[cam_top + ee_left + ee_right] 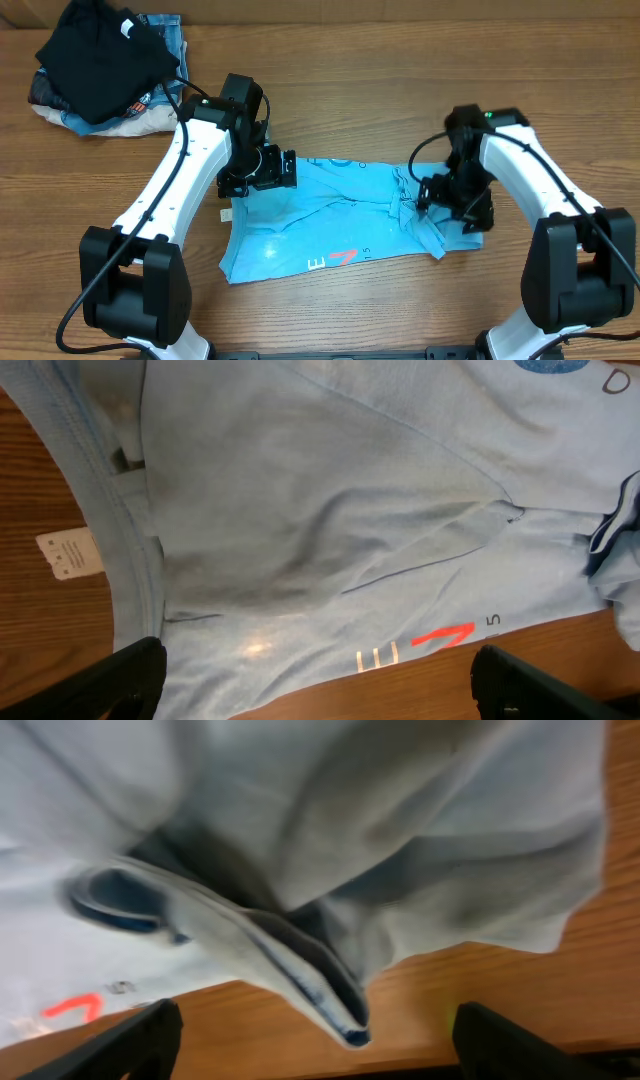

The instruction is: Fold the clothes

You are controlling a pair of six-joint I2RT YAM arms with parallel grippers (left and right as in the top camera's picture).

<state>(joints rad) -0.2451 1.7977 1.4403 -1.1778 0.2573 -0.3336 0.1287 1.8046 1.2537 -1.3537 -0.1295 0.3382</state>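
My left tool (275, 172) and right tool (450, 200) hang open over the sky-blue T-shirt (320, 228); pinch the bunched fold (330, 990) squarely.

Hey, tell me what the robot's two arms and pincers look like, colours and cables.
The left arm and right arm have white curved shells between bulky black joints, on blocky black bases. A thin black cable runs along each. A small green light glows on the right arm. The left pincer and right pincer are black, with flat dark fingers.
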